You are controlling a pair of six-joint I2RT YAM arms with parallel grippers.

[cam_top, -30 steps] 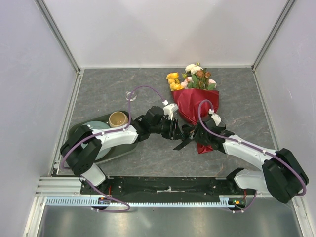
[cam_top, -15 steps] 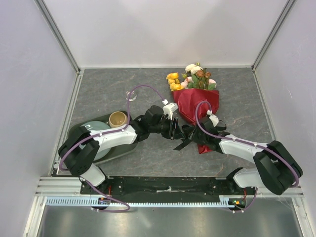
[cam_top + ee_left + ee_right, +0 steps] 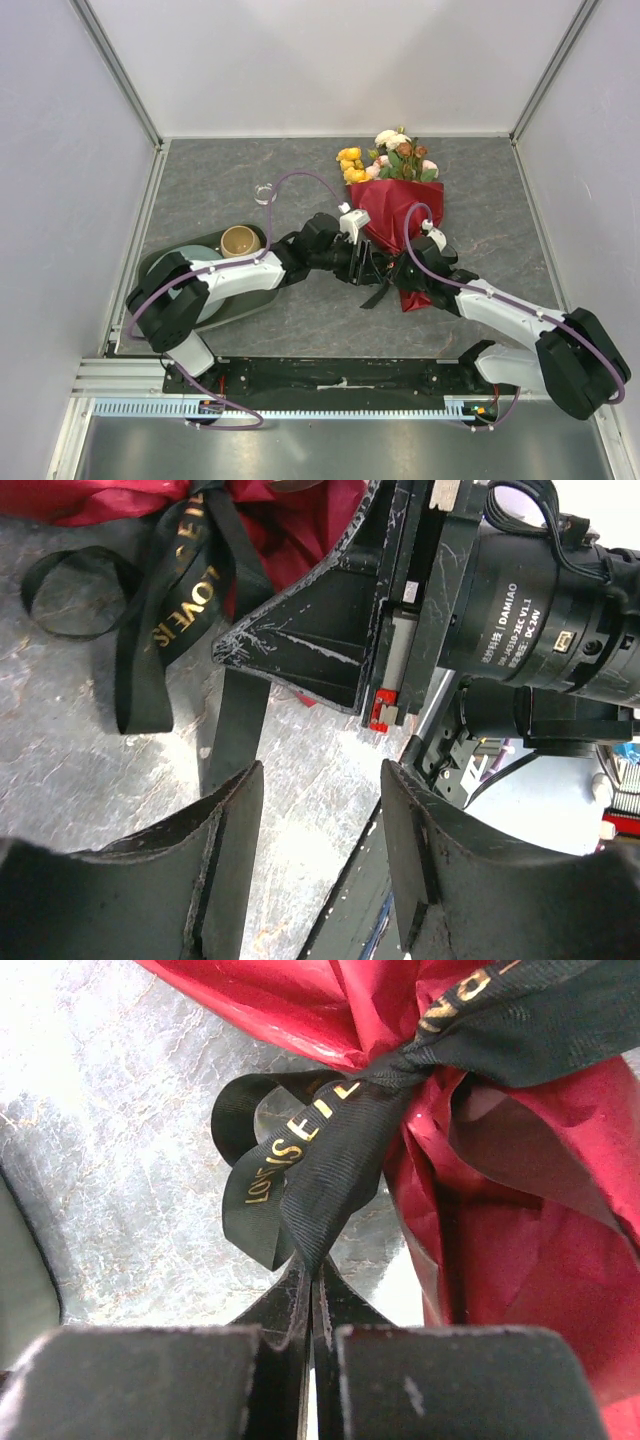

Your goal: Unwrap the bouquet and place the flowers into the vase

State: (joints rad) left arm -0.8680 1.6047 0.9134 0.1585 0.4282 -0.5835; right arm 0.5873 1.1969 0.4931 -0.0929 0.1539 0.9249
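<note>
The bouquet (image 3: 400, 208) lies at the table's back right, its maroon paper (image 3: 520, 1220) wrapped round the flowers (image 3: 390, 155), whose yellow, pink and cream heads point to the far wall. A black ribbon (image 3: 330, 1150) with gold lettering ties it. My right gripper (image 3: 312, 1272) is shut on a ribbon tail close to the knot. My left gripper (image 3: 320, 820) stands open just left of it, with only bare table between its fingers. From the left wrist I see the right gripper's fingers (image 3: 310, 640) crossing over the ribbon (image 3: 170, 600). The clear glass vase (image 3: 265, 193) stands apart at left centre.
A tan mug (image 3: 238, 241) sits on a dark green tray (image 3: 160, 262) with a pale plate (image 3: 196, 256) at the left, under my left arm. White walls enclose the table on three sides. The arms' base rail runs along the near edge.
My right gripper has shut on the ribbon tail. My left gripper has opened wider and slid a little right, toward the knot. The bouquet has stayed in place.
</note>
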